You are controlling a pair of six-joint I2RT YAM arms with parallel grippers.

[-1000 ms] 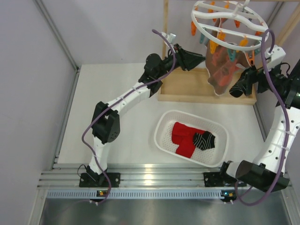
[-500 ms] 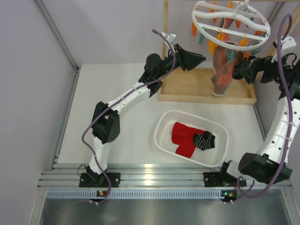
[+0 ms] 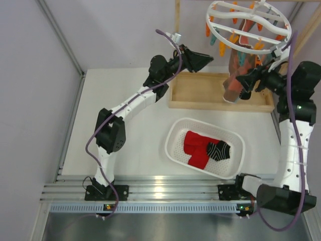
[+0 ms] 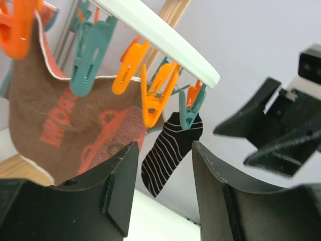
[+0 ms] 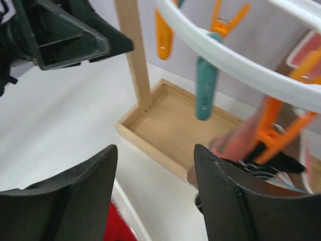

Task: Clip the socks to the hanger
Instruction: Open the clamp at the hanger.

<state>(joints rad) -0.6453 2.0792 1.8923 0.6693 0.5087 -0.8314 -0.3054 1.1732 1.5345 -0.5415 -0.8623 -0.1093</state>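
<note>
The white ring hanger [image 3: 248, 25] hangs at the top right with orange and teal clips; it also shows in the left wrist view [image 4: 160, 37] and the right wrist view [image 5: 235, 60]. One black striped sock [image 4: 170, 150] hangs from a teal clip. Two red socks [image 3: 195, 145] and another black striped sock [image 3: 218, 150] lie in the basket. My left gripper [image 3: 211, 59] [image 4: 163, 168] is open and empty, left of the hanger and below its rim. My right gripper [image 3: 239, 82] [image 5: 155, 150] is open and empty, under the hanger's right side, close to the hanging fabric.
A large brown-and-salmon sock [image 3: 235, 70] [image 4: 75, 120] hangs from the hanger. The wooden frame has a tray base [image 3: 200, 95] and an upright post [image 3: 177, 15]. The white perforated basket [image 3: 173, 145] stands in the middle. Metal rails run along the near edge.
My right arm has swung up and leftward, bringing its gripper under the hanger by the salmon sock. My left gripper has drawn back slightly to the left. The hanger has shifted a little.
</note>
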